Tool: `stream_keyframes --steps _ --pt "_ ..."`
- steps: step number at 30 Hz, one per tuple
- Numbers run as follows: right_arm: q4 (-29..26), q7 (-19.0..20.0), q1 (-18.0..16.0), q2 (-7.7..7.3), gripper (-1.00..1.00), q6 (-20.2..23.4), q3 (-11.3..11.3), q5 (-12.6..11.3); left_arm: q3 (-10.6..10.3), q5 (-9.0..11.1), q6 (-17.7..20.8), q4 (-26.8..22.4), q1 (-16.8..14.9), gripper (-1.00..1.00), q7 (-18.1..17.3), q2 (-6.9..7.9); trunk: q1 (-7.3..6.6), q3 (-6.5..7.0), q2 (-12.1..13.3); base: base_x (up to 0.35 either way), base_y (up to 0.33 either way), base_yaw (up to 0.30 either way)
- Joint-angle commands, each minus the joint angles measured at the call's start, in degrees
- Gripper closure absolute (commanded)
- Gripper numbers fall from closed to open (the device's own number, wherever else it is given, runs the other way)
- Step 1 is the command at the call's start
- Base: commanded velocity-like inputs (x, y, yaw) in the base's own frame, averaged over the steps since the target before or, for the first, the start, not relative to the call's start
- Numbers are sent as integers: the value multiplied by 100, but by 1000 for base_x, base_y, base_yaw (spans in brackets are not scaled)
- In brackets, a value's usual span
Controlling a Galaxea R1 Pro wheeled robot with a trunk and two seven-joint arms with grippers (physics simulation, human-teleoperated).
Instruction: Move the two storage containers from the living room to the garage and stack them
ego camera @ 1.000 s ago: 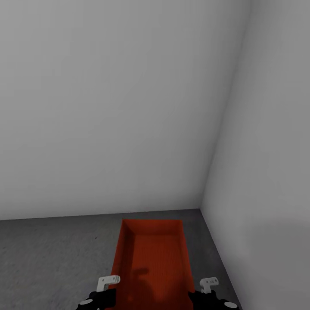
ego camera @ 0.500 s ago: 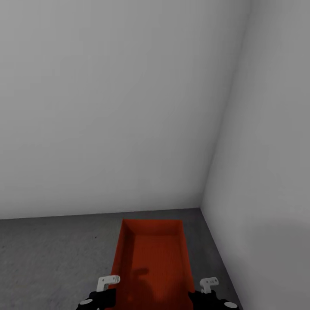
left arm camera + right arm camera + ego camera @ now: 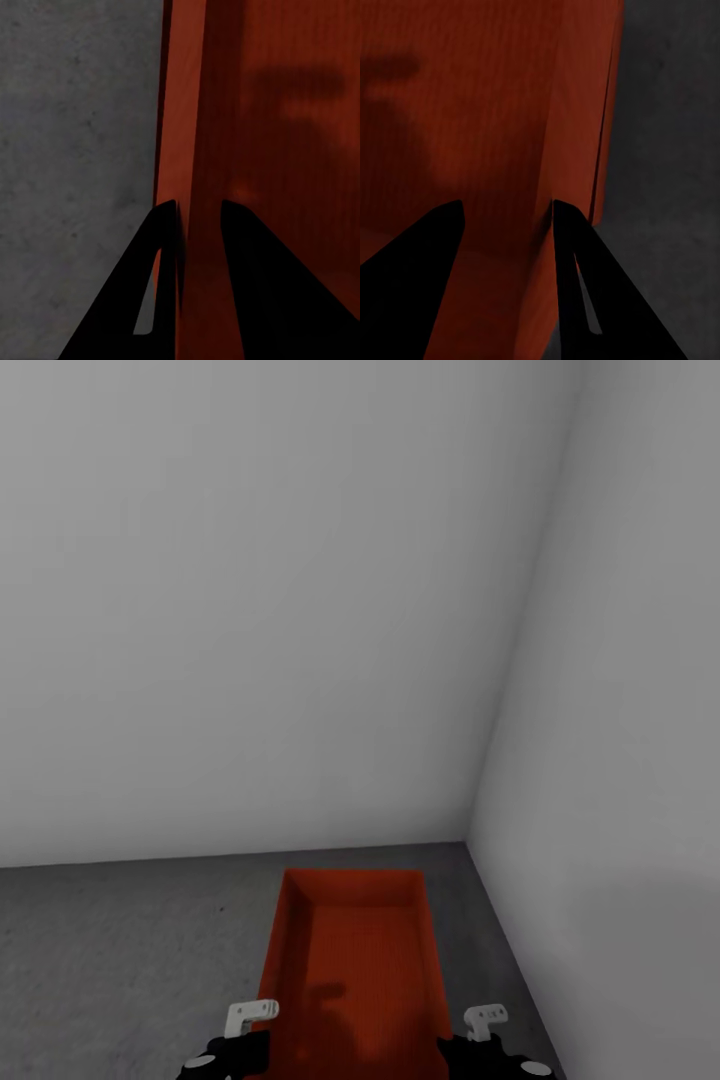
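An orange-red storage container (image 3: 355, 970) sits open-topped over the dark grey concrete floor (image 3: 120, 960) in a corner of the garage. My left gripper (image 3: 258, 1038) is at its left wall. In the left wrist view that gripper (image 3: 198, 208) is open astride the thin wall of the container (image 3: 262, 112), one finger on each side. My right gripper (image 3: 462, 1038) is at the right wall. In the right wrist view it (image 3: 504, 208) stands open, astride the wall of the container (image 3: 472, 112), with the inner finger well off it.
A pale grey wall (image 3: 250, 610) stands just behind the container and a second one (image 3: 620, 760) runs close along its right side. Bare concrete floor stretches away to the left.
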Motion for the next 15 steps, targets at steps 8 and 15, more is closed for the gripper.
stream_keyframes --steps 8,15 --pt "17 98 2 82 100 2 -92 118 91 -39 8 -462 -5 100 0 -391 110 -96 -205 0 0 0" --pt "17 91 2 82 100 2 -92 118 91 -39 8 -462 -4 100 0 -391 110 -96 -205 0 0 0"
